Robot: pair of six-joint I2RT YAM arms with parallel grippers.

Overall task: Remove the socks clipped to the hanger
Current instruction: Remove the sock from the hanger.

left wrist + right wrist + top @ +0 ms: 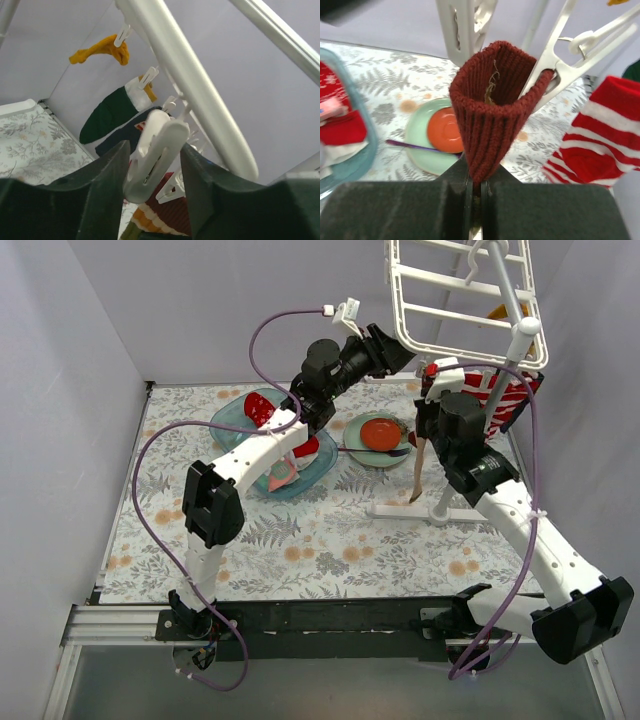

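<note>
R jaws clamped on maroon sock (490, 115), not yet unclipped under hanger (470, 348). L jaws straddle clip (157, 150), squeeze unclear. Striped sock (600, 135), yellow sock (100, 50) to go.

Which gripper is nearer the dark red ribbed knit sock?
Right. The right gripper pinches the dark red ribbed knit sock at its lower end; the left gripper is apart, open around a white plastic clip.
</note>
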